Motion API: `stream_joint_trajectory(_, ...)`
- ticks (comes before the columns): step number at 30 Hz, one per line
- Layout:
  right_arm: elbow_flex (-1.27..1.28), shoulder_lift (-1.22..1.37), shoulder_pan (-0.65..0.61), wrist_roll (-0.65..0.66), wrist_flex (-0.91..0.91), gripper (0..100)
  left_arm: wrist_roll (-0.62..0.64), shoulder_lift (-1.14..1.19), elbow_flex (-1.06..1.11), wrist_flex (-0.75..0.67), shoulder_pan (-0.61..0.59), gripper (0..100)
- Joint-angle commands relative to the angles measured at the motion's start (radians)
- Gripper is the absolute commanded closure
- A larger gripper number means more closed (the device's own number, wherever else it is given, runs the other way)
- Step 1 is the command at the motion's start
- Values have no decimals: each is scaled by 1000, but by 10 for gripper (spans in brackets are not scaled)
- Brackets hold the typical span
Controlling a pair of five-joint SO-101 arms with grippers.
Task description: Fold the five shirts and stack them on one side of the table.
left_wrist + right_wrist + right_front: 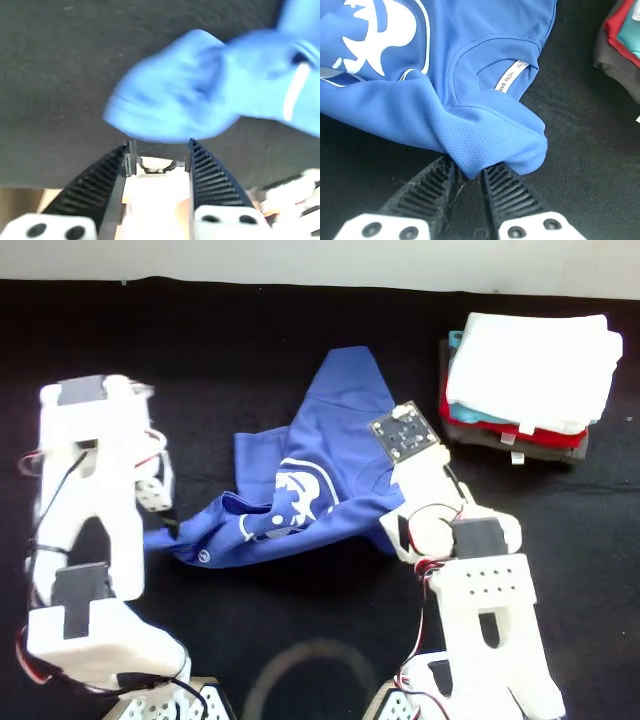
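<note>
A blue shirt with a white print lies crumpled in the middle of the black table. My right gripper is shut on a fold of the blue shirt just beside the collar and its label. The right arm stands over the shirt's right edge. My left gripper is open, its fingers apart, with the bunched end of the blue shirt just beyond the tips and nothing between them. The left gripper sits at the shirt's left end.
A stack of folded shirts sits at the table's back right: white on top, then teal, red and dark grey. Its edge shows close to the right gripper. Bare black table lies behind and in front of the blue shirt.
</note>
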Motion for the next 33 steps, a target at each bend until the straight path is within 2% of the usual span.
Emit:
stream_joint_trajectory(1, -2, -25, 12, 8, 4, 991, -97, -58, 30, 23, 171, 832)
stream_joint_trajectory(5, -2, -30, 12, 8, 5, 991, -181, -41, 124, -80, 205, 832)
stream_joint_trajectory(9, -12, -33, 54, 11, 41, 991, -276, -1, 225, -238, 99, 832)
stream_joint_trajectory(14, -41, -35, 189, 14, 54, 991, -330, 91, 260, -422, -77, 832)
stream_joint_trajectory(17, -33, -33, 236, 15, 8, 991, -327, 136, 260, -534, -120, 832)
stream_joint_trajectory(19, -27, -24, 242, 15, -39, 991, -321, 143, 260, -557, -116, 832)
stream_joint_trajectory(23, 18, -24, 239, 12, -153, 991, -209, 143, 162, -505, -90, 832)
stream_joint_trajectory(29, 12, -30, 242, 8, -194, 991, -135, 145, -179, -178, -73, 832)
stream_joint_trajectory(33, -56, -33, 243, -5, -162, 991, -127, 153, -340, -23, -73, 832)
